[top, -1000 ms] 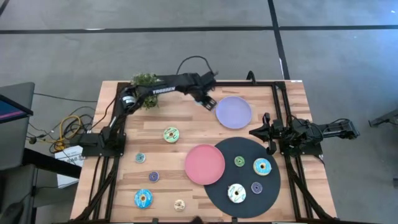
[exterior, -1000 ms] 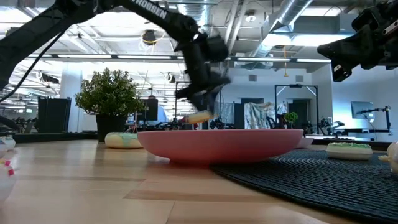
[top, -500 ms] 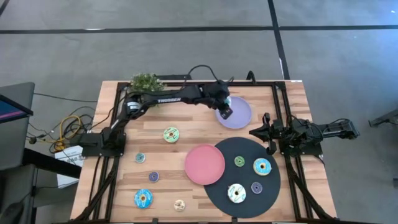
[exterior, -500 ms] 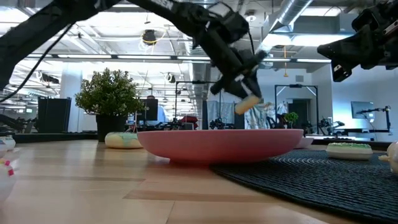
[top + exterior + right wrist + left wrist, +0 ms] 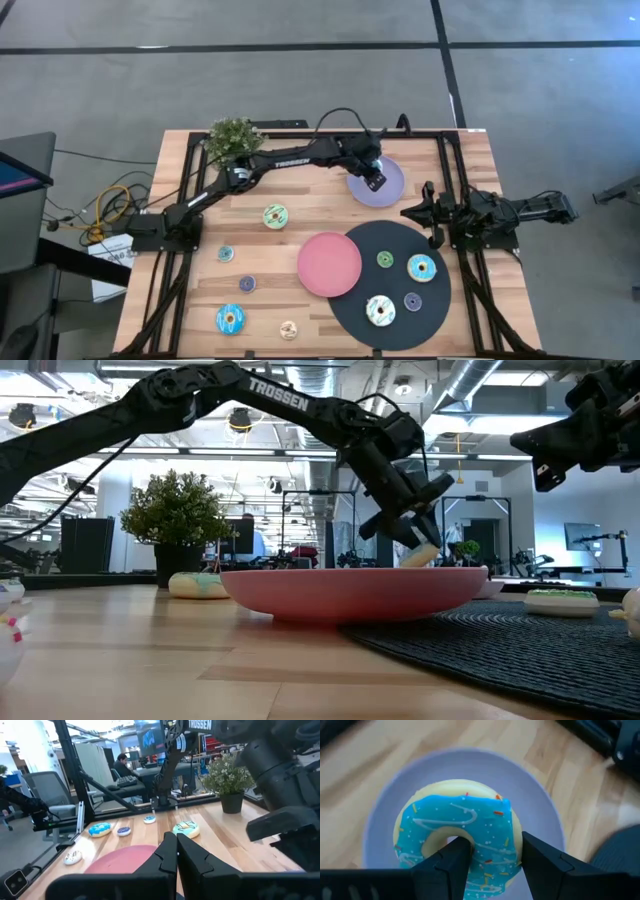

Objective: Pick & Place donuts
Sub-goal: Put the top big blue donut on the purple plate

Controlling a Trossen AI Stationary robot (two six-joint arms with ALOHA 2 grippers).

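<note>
While the left pincer (image 5: 492,862) is clamped on the blue donut (image 5: 459,840), that donut is held directly above the lilac plate (image 5: 385,183), so a straight lowering is called for. Right pincer (image 5: 408,212) is parked together at the bench's right edge.

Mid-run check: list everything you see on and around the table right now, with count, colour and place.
Held donut: 1, blue icing, in the left hand, over the lilac plate.
Donuts on the wood: 5; green-white, small ones and, blue, pale; left half of the table.
Donuts on the black disc: 4; green, blue, white, purple.
Lilac plate: 1, far centre.
Pink plate: 1, centre, overlapping the disc's edge.
Black disc: 1, right near side.
Potted plant: 1, green, far left corner.
Left hand: gripping the blue donut.
Right hand: shut, waiting at the right edge.
</note>
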